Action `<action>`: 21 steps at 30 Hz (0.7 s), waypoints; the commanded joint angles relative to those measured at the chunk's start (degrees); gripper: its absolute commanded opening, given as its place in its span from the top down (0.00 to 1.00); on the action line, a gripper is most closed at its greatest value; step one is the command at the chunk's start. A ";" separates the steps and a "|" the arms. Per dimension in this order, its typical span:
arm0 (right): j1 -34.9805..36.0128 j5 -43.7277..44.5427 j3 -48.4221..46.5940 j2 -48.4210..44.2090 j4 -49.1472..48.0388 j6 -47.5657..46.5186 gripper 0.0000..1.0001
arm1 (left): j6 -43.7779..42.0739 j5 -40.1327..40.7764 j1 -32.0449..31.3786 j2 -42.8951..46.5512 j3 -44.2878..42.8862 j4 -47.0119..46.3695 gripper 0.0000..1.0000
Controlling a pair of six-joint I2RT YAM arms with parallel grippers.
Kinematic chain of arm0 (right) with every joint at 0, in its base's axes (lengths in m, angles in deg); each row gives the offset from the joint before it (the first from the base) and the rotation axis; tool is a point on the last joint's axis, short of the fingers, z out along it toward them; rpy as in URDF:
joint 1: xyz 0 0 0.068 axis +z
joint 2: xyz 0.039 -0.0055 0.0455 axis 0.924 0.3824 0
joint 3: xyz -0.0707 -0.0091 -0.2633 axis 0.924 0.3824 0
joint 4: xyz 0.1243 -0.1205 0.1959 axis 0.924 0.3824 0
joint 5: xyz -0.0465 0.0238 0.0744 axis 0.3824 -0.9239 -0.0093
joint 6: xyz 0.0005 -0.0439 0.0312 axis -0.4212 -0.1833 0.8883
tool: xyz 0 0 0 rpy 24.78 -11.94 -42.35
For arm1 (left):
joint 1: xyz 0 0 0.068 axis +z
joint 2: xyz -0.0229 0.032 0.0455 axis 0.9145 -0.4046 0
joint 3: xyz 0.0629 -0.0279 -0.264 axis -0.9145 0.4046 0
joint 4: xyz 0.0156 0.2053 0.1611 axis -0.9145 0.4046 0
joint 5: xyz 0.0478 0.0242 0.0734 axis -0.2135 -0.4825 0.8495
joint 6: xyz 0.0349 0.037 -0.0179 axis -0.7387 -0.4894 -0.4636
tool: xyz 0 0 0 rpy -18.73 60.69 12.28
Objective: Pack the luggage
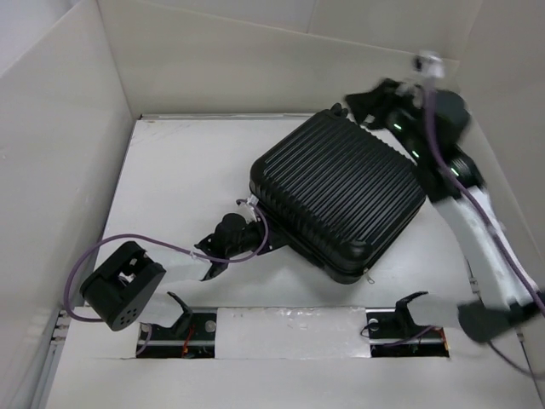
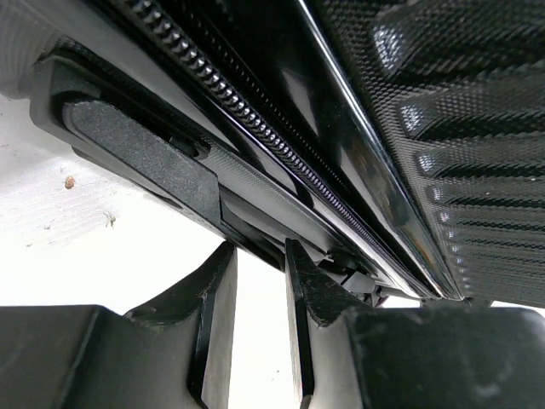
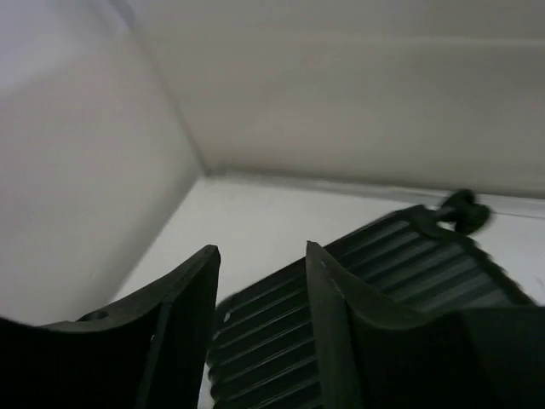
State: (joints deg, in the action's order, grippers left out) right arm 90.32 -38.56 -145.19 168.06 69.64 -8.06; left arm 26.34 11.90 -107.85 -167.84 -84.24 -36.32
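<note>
The luggage (image 1: pixel 341 189) is a black ribbed hard-shell suitcase lying shut and flat, right of the table's middle. My left gripper (image 1: pixel 251 232) is at its near left corner. In the left wrist view the left gripper (image 2: pixel 257 256) is closed on the black side handle, its fingertips just under the suitcase's zipper edge (image 2: pixel 255 128). My right gripper (image 1: pixel 351 106) hovers over the far corner. In the right wrist view the right gripper (image 3: pixel 260 256) is open and empty above the ribbed shell (image 3: pixel 272 341). A small black wheel (image 3: pixel 460 209) shows at the shell's far end.
White walls (image 1: pixel 68 153) close in the table on the left, back and right. A black box-shaped arm part with a purple cable (image 1: pixel 123 285) sits at the near left. The arm mounts (image 1: pixel 289 328) line the near edge.
</note>
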 commanded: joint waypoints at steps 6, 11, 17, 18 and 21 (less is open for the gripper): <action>-18.63 38.37 36.89 -34.27 8.02 16.86 1.00 | -3.42 -1.65 0.49 -1.15 -1.77 -6.21 1.00; -28.25 36.81 49.20 -44.48 10.14 19.78 1.00 | -3.42 -2.97 0.49 -1.15 -1.77 -6.83 1.00; -30.37 30.59 55.46 -44.23 10.07 22.15 1.00 | -3.42 -2.98 0.49 2.01 -0.62 -6.83 1.00; -30.37 27.78 57.81 -43.62 8.32 22.15 1.00 | -3.42 -2.98 0.49 2.62 -0.01 -5.87 1.00; -30.37 10.88 61.69 -38.09 -1.26 20.22 1.00 | -3.95 -1.75 0.49 5.17 1.13 -5.08 1.00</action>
State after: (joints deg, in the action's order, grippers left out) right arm 60.18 -11.94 -86.38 125.99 77.64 12.02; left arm 26.19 10.89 -107.30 -167.43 -83.93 -36.65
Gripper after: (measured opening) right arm 0.009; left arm 0.200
